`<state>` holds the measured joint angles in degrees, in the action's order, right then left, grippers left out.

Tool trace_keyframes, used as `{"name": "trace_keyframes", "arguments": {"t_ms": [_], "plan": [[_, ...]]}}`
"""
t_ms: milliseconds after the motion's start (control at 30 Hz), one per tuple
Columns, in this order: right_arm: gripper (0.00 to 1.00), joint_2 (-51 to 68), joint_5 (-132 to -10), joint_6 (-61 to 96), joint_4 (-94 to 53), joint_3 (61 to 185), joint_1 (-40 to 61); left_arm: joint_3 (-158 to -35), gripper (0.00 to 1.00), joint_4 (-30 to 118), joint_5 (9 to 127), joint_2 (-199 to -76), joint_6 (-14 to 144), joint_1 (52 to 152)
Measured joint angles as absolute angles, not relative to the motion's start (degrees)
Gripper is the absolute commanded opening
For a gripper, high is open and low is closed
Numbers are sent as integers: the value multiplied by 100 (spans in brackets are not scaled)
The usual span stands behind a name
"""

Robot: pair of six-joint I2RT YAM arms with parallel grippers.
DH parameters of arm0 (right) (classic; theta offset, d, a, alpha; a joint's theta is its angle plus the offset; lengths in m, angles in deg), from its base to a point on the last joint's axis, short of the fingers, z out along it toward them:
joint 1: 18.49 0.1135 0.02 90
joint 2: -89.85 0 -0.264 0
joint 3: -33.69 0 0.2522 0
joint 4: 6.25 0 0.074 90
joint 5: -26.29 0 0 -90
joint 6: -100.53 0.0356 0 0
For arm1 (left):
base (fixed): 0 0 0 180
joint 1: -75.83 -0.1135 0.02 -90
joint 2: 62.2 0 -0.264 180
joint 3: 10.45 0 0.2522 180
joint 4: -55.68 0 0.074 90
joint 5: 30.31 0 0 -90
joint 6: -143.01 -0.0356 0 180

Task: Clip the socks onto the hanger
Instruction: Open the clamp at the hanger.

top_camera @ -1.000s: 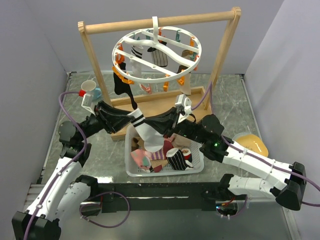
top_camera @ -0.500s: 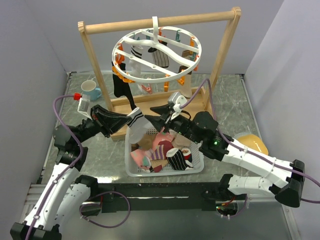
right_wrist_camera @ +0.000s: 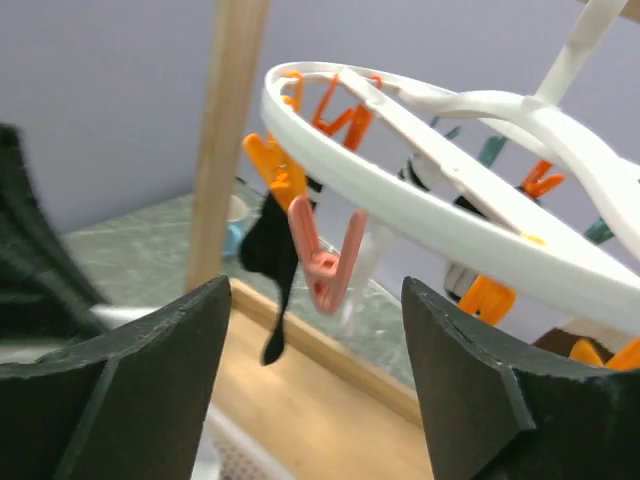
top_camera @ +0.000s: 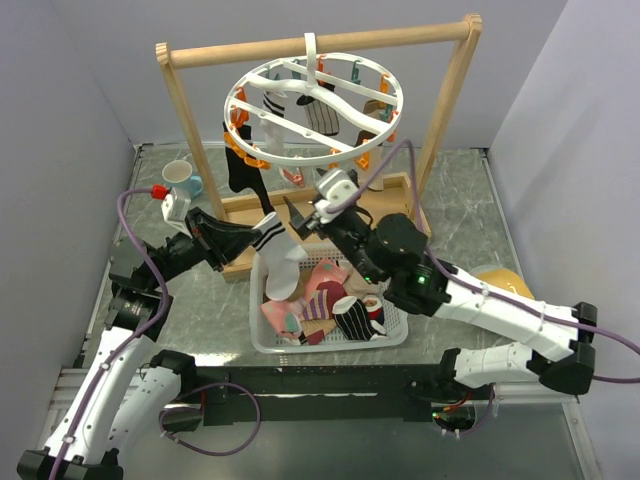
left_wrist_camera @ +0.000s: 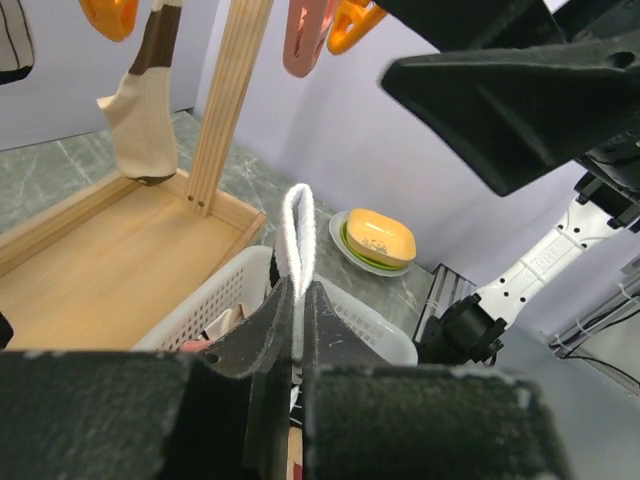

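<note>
My left gripper point(top_camera: 258, 234) is shut on the cuff of a white sock with black stripes point(top_camera: 281, 262), which hangs from it over the basket. In the left wrist view the sock's white edge point(left_wrist_camera: 297, 235) is pinched between the jaws of the left gripper point(left_wrist_camera: 298, 300). My right gripper point(top_camera: 300, 216) stands open and holds nothing, just right of the sock and below the hanger point(top_camera: 315, 110). In the right wrist view the right gripper point(right_wrist_camera: 315, 295) faces a pink peg point(right_wrist_camera: 325, 262) under the hanger's white ring point(right_wrist_camera: 430, 225). Several socks hang clipped, among them a black one point(top_camera: 240, 175).
A white basket point(top_camera: 398, 335) holding several loose socks point(top_camera: 335, 305) sits in front of the arms. The hanger hangs from a wooden frame point(top_camera: 185, 110) on a wooden base tray point(left_wrist_camera: 110, 290). A cup point(top_camera: 180, 178) stands at the back left and a yellow dish point(top_camera: 500, 285) at the right.
The right gripper let go of the striped sock, opened, and moved up and back toward the hanger. The left gripper shut on the cuff; the sock now hangs from it alone.
</note>
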<state>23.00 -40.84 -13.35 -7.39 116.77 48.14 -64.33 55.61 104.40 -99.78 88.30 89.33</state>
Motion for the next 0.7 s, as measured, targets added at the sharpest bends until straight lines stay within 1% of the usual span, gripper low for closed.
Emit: {"name": "trace_keyframes", "arguments": {"t_ms": [33,167,367,567,667,700], "plan": [[83,2191,-3976,-1453,-700,11758,4816,-6431,1,5524,10433,-9976,8804,8937],[85,1675,-3550,-1953,-516,12046,4840,-6433,1,5428,10425,-9906,8708,8944],[82,1358,-3299,-2384,-343,12164,4847,-6433,1,5321,10425,-9753,8620,8957],[75,1356,-3332,-2447,-171,12245,4845,-6433,1,5314,10425,-9668,8570,8957],[67,1363,-3426,-2329,-112,12245,4801,-6431,1,5301,10425,-9613,8559,8957],[63,1365,-3474,-2279,-114,12245,4790,-6431,1,5299,10425,-9613,8559,8957]]}}
